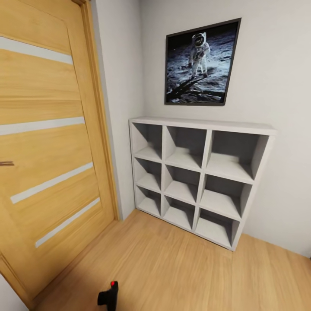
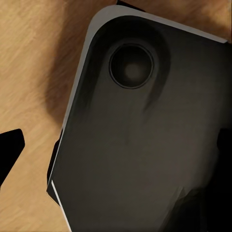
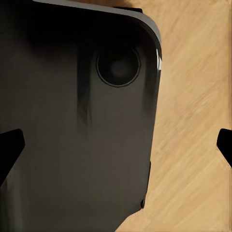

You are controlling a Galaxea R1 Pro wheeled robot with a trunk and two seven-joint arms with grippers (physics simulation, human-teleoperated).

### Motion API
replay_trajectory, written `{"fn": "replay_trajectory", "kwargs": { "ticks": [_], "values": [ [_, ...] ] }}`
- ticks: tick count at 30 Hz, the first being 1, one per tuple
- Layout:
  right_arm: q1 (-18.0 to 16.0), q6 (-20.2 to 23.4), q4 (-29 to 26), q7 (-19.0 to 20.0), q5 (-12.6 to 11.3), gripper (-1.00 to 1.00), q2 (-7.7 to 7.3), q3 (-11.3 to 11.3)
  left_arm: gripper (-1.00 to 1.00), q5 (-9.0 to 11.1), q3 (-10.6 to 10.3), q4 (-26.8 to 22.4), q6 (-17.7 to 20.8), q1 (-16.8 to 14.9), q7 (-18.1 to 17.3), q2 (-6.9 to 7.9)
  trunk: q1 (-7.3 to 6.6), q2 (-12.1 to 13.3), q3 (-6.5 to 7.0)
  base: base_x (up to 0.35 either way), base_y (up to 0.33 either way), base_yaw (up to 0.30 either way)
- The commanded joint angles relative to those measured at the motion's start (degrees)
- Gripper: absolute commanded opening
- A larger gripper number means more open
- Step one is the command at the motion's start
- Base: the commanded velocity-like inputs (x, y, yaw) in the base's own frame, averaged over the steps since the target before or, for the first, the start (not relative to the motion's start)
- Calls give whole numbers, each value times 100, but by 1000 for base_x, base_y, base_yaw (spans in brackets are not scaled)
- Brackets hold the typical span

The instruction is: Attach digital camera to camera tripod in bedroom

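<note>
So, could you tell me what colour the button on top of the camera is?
Bright red, on the black digital camera; the head view shows it best.

A glossy dark grey body panel [image 2: 140, 145] with rounded corners and a pale edge spans the frame; a round recessed socket [image 2: 131, 66] sits upper centre; black fingertips [image 2: 9, 145] at mid-left.

we see a honey-wood door [image 1: 47, 151] with pale grey stripes at nine o'clock, a white cube shelf [image 1: 198, 177], light grey walls [image 1: 276, 77], a black-framed grey moon picture [image 1: 199, 62], and a black digital camera [image 1: 109, 296] with its red button at six o'clock on the light wood floor [image 1: 181, 272].
</note>
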Motion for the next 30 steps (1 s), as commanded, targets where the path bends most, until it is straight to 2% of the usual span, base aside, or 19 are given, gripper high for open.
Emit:
{"fn": "replay_trajectory", "kwargs": {
  "ticks": [1, 30],
  "values": [
    [3, -6, -9, -1, 26, 100, -1, 9, 100, 19, 12, -7, -1, 2, -1, 0, 4, -2, -4, 322, 0, 0],
    [3, 3, -9, -1, 26, 100, -9, 4, 100, 23, 16, -9, -17, 2, -1, -4, 4, -2, -4, 321, 0, 0]
  ]
}}
